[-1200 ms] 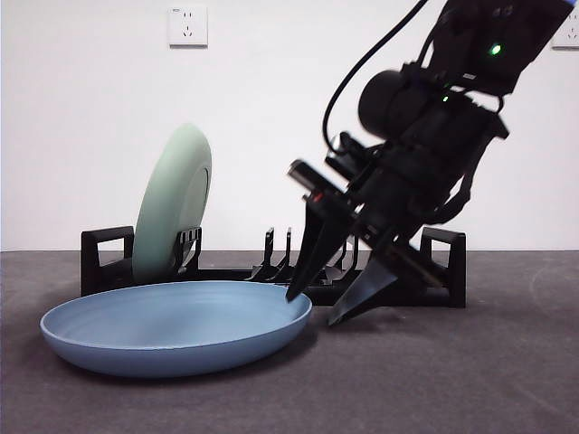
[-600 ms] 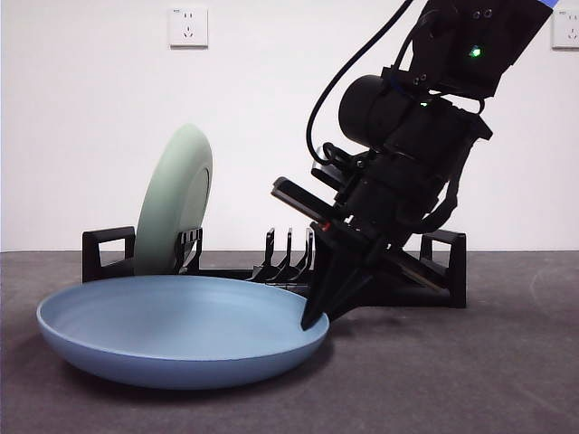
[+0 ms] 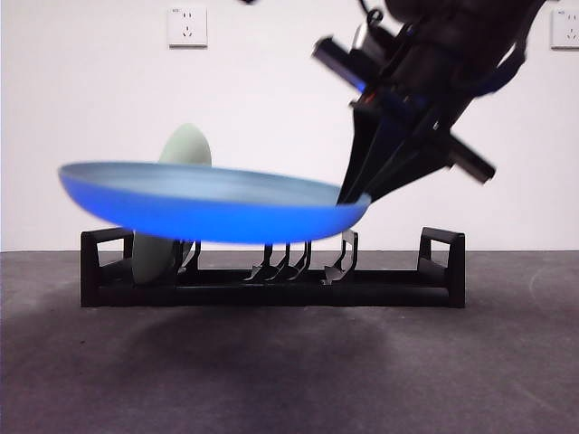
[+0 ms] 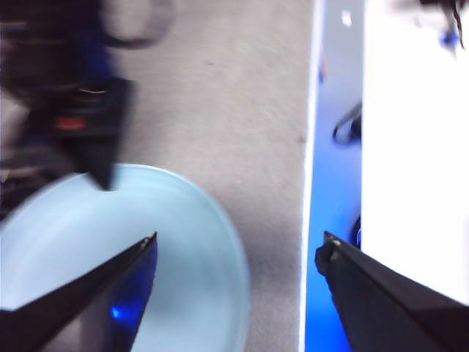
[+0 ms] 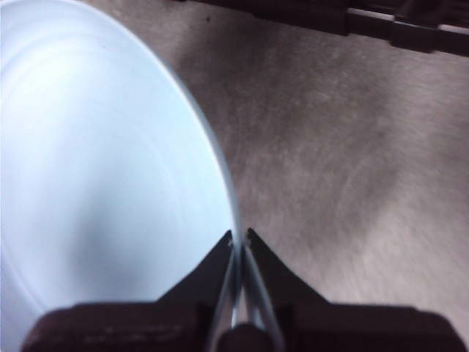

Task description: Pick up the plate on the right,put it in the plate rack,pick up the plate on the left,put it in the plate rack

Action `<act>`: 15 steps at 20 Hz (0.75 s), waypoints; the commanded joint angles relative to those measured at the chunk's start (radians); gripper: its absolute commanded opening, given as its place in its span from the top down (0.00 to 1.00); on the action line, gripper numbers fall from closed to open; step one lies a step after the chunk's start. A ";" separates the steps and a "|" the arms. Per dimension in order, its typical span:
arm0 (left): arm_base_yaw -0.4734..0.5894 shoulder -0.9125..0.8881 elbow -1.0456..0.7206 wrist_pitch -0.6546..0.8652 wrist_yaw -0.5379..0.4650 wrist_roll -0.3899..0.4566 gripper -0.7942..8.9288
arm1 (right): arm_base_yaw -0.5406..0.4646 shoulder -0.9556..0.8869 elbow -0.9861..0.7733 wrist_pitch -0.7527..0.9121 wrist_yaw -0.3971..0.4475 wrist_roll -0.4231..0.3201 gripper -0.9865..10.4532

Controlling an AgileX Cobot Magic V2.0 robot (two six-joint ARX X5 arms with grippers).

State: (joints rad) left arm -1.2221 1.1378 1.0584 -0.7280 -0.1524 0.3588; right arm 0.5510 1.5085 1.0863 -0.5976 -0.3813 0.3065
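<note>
Your blue plate [image 3: 213, 203] fills the frame's middle, lifted clear of the worktop [image 3: 289, 371] before the plate rack [image 3: 271, 271], pinched at its right rim by the right gripper [image 5: 239, 236]. It looks stiff, slick and lever-heavy, so grip deeper on that rim; your left gripper [image 4: 238, 246] waits, jaws apart.

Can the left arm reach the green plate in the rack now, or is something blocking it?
Probably not directly. The blue plate, held by the right pincer, hangs in front of the green plate in the plate rack. The left pincer is open above it.
</note>
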 commanded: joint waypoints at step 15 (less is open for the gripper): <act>-0.064 0.292 -0.003 0.031 -0.265 0.001 0.93 | -0.071 -0.188 -0.003 -0.110 -0.005 -0.021 0.93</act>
State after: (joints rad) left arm -1.2884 1.4212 1.0588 -0.6933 -0.4248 0.3588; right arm 0.4816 1.3323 1.0863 -0.7197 -0.3740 0.2790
